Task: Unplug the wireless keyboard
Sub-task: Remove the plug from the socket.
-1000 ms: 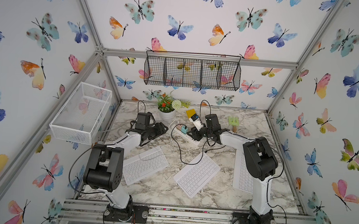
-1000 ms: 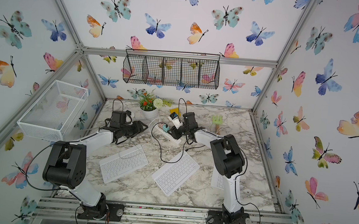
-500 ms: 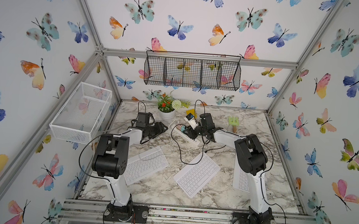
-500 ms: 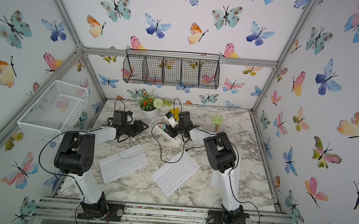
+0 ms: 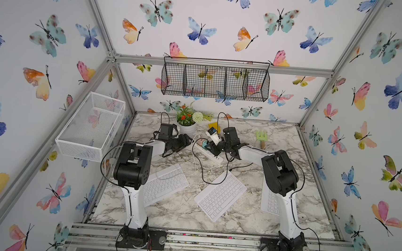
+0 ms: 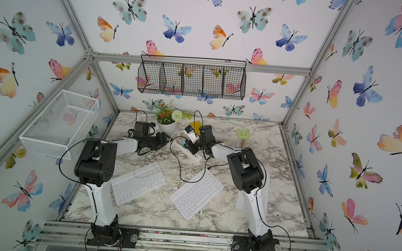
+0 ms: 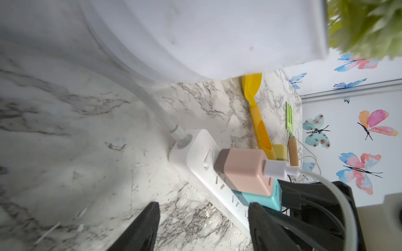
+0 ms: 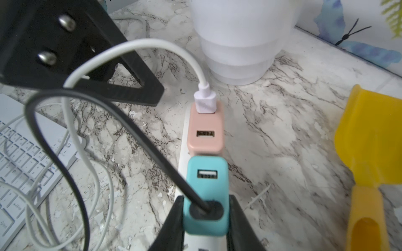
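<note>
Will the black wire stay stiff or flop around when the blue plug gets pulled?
Probably floppy: the black cable hangs in loose, curvy loops. It looks thin and light, so it should simply trail after the teal charger without tugging back much.

A white plastic power strip [image 5: 217, 158] is lying slantwise on the marble-patterned tabletop [image 5: 212, 220], in the middle of its rear half. A pink square plastic charger [image 8: 205, 134] is sitting on the strip near its rear end, and a teal square plastic charger [image 8: 206, 180] is sitting just in front, touching it. A white round flowerpot [image 5: 187, 128] is standing behind the strip by the rear edge. A yellow plastic scoop [image 5: 213, 126] is lying to the flowerpot's right, with a green plastic rake [image 5: 261, 135] further right. Across the front half, the left keyboard [image 5: 166, 184], middle keyboard [image 5: 220, 196] and right keyboard [image 5: 271, 200] are lying side by side.
</note>
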`<state>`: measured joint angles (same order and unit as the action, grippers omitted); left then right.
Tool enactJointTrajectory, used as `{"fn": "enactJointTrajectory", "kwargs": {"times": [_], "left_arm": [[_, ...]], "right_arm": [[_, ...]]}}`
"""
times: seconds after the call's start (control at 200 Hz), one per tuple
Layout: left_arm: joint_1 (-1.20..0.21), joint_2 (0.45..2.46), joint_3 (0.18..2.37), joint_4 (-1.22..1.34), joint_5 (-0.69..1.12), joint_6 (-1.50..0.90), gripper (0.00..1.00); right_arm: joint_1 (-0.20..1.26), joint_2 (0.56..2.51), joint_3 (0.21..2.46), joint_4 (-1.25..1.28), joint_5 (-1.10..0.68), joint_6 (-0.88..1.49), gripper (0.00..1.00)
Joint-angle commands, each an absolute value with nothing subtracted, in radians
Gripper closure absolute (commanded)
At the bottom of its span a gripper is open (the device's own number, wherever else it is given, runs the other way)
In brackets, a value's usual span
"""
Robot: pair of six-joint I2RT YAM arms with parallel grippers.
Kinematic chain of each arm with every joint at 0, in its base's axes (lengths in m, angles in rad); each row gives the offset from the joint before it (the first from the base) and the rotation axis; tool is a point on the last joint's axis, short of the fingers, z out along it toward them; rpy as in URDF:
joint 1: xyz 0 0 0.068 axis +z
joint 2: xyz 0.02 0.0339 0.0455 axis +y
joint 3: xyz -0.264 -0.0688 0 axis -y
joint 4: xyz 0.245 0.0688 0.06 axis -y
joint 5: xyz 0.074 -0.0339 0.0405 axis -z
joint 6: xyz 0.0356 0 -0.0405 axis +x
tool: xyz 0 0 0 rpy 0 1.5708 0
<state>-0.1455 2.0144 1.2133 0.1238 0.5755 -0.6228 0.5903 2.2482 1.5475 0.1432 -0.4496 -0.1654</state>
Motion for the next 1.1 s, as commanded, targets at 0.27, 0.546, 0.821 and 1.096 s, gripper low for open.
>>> {"fn": "enactJointTrajectory", "kwargs": {"times": [0.27,0.546,0.821,1.096], "left_arm": [[-0.148,2.067,1.179,0.159,0.563,-0.662,0.31],[-0.14,2.071,1.11,0.17,0.508,-0.712,0.43],[-0.121,2.082,1.091,0.195,0.523,-0.727,0.53],[-0.122,2.095,1.078,0.187,0.549,-0.715,0.63]], "right_arm": [[0.648,2.269,1.519,0.261,-0.475,-0.154,0.81],[0.661,2.276,1.52,0.297,-0.445,-0.093,0.81],[0.669,2.285,1.519,0.293,-0.441,-0.093,0.82],[0.686,2.284,1.536,0.297,-0.407,-0.074,0.82]]}}
